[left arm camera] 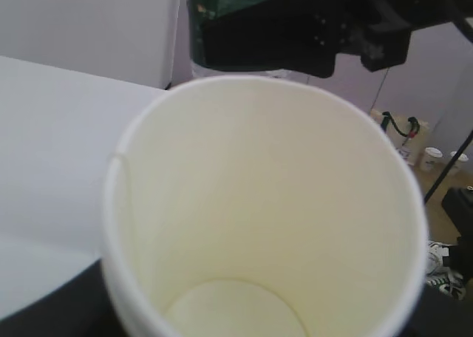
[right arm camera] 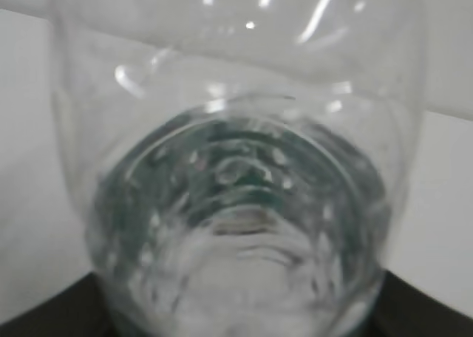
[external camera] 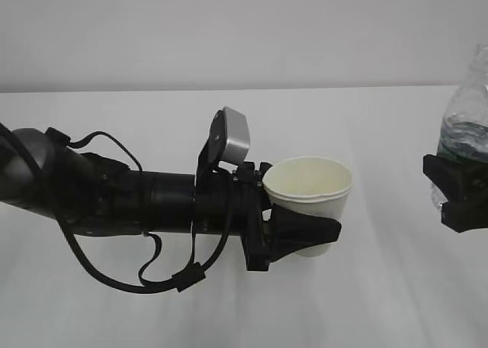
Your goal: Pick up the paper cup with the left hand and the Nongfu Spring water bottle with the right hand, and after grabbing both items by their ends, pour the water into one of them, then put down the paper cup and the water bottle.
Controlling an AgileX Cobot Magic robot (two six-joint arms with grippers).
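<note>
Held the paper cup (external camera: 313,198) upright in the left gripper (external camera: 293,230) above the table's (external camera: 152,111) middle. Clamped the water bottle (external camera: 465,119) in the right gripper (external camera: 456,191) at the right edge, well apart from the cup.

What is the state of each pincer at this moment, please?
Left pincer: closed on the paper cup, held upright.
Right pincer: closed on the Nongfu Spring water bottle, held upright.
</note>
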